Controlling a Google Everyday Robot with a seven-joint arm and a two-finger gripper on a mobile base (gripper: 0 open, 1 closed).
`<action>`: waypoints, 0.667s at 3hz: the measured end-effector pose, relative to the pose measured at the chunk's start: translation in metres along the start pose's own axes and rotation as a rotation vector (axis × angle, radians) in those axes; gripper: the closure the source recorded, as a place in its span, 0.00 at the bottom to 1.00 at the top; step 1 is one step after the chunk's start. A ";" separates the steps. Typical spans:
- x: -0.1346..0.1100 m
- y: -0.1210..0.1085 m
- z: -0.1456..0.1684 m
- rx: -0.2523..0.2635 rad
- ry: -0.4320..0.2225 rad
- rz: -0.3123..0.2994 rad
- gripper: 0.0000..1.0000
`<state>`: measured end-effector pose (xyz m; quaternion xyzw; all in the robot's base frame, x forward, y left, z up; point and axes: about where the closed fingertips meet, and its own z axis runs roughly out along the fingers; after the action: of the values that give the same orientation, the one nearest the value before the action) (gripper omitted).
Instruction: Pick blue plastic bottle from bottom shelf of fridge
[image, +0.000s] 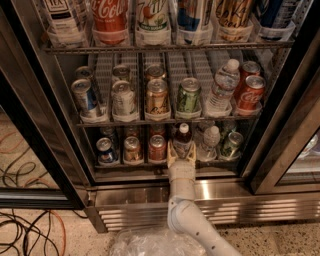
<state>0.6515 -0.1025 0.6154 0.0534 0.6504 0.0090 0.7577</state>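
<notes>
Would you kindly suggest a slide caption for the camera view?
Robot hand at the fridge's bottom shelf, open fingers straddling the white-capped bottle.
</notes>
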 end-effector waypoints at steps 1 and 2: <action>-0.001 -0.001 0.012 0.009 -0.010 0.002 0.42; 0.000 -0.001 0.021 0.014 -0.007 0.005 0.51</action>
<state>0.6720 -0.1049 0.6186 0.0603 0.6477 0.0061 0.7595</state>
